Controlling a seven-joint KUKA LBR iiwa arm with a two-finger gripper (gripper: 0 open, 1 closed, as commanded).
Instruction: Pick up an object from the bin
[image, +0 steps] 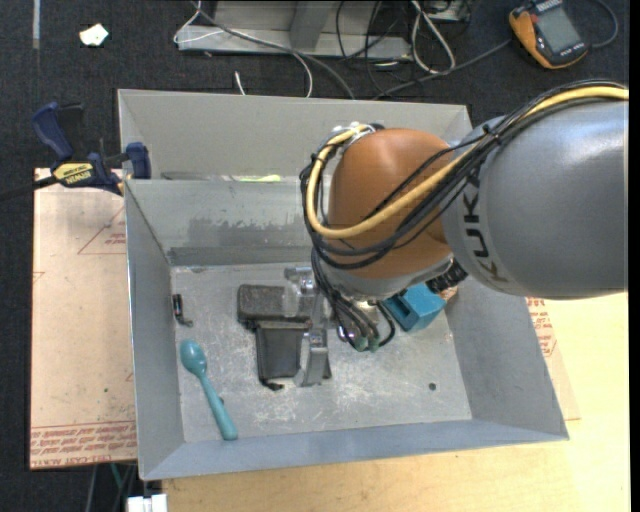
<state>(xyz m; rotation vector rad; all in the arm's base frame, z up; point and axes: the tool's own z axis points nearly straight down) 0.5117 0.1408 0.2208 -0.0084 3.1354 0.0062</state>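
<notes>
My gripper (315, 368) reaches down into the middle of the bin floor, below the arm's orange cover. Its silvery finger stands right beside a dark grey blocky thing (277, 352), touching or nearly touching that thing's right side. A second dark grey rectangular piece (260, 299) lies just above it, and I cannot tell whether the two are joined. A blue block (418, 306) lies to the gripper's right, partly hidden under the arm.
A teal plastic spoon (207, 388) lies along the floor's lower left, bowl toward the upper left. A small black bit (180, 308) sits by the left wall, and a tiny dark speck (432, 385) at the lower right. The arm hides the bin's upper right.
</notes>
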